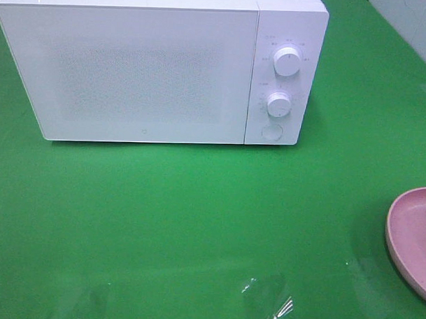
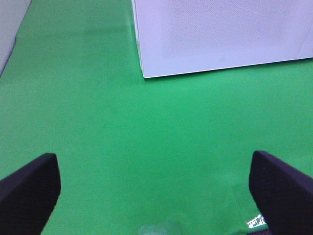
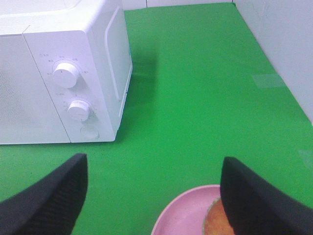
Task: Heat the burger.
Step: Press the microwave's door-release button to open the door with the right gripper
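A white microwave [image 1: 146, 66] stands at the back of the green table with its door shut; it also shows in the left wrist view [image 2: 220, 36] and the right wrist view [image 3: 58, 73]. A pink plate [image 1: 415, 236] lies at the right edge. In the right wrist view the plate [image 3: 183, 218] carries the burger [image 3: 215, 223], of which only a golden-brown edge shows past one finger. My right gripper [image 3: 154, 196] is open above the plate. My left gripper [image 2: 156, 191] is open and empty over bare green cloth in front of the microwave.
The microwave has two round knobs [image 1: 287, 62] and a round button [image 1: 272, 131] on its right panel. A grey wall [image 3: 283, 44] borders the table on the right. A shiny clear film patch [image 1: 281, 309] lies near the front edge.
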Robot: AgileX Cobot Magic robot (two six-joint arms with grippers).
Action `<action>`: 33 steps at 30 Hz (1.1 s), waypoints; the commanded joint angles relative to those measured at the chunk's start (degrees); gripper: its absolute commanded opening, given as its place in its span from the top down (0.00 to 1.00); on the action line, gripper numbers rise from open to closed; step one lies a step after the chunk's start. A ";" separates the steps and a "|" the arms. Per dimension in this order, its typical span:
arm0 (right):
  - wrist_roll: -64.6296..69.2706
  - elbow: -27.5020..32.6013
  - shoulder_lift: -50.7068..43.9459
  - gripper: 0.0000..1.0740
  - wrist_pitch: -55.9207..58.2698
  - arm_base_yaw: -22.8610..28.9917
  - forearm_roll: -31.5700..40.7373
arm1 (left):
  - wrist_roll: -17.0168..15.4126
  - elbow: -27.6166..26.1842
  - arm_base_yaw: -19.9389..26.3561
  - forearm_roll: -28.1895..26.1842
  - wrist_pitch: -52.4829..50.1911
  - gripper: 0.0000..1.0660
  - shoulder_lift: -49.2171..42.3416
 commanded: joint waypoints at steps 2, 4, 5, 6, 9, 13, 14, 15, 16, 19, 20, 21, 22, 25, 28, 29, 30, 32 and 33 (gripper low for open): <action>-0.57 0.63 4.64 0.32 -6.93 0.00 -0.06 | -0.29 0.06 -0.34 -0.29 -0.74 0.08 -1.09; -0.57 0.63 7.05 0.32 -9.28 0.00 -0.06 | -0.29 0.06 -0.34 -0.29 -0.74 0.08 -1.09; -0.57 0.63 9.97 0.32 -12.61 0.00 -0.17 | -0.29 0.06 -0.34 -0.29 -0.74 0.08 -1.09; -0.57 0.63 9.97 0.32 -12.61 0.00 -0.17 | -0.29 0.06 -0.34 -0.29 -0.74 0.08 -1.09; -0.57 0.63 14.09 0.32 -17.82 0.00 -0.57 | -0.29 0.06 -0.34 -0.29 -0.74 0.08 -1.09; -0.57 1.83 19.54 0.32 -27.85 0.00 -1.60 | -0.29 0.06 -0.34 -0.29 -0.74 0.08 -1.09; -0.63 2.46 20.68 0.32 -30.54 0.00 -1.60 | -0.29 0.06 -0.34 -0.29 -0.74 0.08 -1.09; -0.63 2.46 20.68 0.32 -30.54 0.00 -1.60 | -0.29 0.06 -0.34 -0.29 -0.74 0.08 -1.09; -0.63 3.95 23.32 0.32 -37.01 0.00 -1.49 | -0.29 0.06 -0.34 -0.29 -0.74 0.08 -1.09; -1.49 5.79 27.04 0.32 -45.21 0.00 -0.80 | -0.29 0.06 -0.34 -0.29 -0.74 0.08 -1.09; -1.49 5.79 27.04 0.32 -45.21 0.00 -0.80 | -0.29 0.06 -0.34 -0.29 -0.74 0.08 -1.09; -3.44 6.93 29.56 0.32 -50.19 0.00 0.74 | -0.29 0.06 -0.34 -0.29 -0.74 0.08 -1.09; -3.44 6.93 29.56 0.32 -50.19 0.00 0.74 | -0.29 0.06 -0.34 -0.29 -0.74 0.08 -1.09; -11.12 9.34 34.55 0.32 -58.96 0.00 7.73 | -0.29 0.06 -0.34 -0.29 -0.74 0.08 -1.09; -17.30 10.60 38.45 0.32 -65.32 0.00 15.30 | -0.23 0.06 -0.34 -0.29 -0.74 0.08 -1.09; -17.30 10.60 38.45 0.32 -65.32 0.00 15.30 | -0.23 0.06 -0.34 -0.29 -0.74 0.08 -1.09; -17.65 10.77 39.13 0.32 -66.06 0.23 16.27 | -0.23 0.06 -0.34 -0.29 -0.74 0.08 -1.09; -18.74 10.77 40.22 0.32 -67.09 2.06 18.45 | -0.23 0.06 -0.34 -0.29 -0.74 0.08 -1.09; -20.86 10.77 41.48 0.32 -68.58 4.87 20.91 | -0.23 0.06 -0.34 -0.29 -0.74 0.08 -1.09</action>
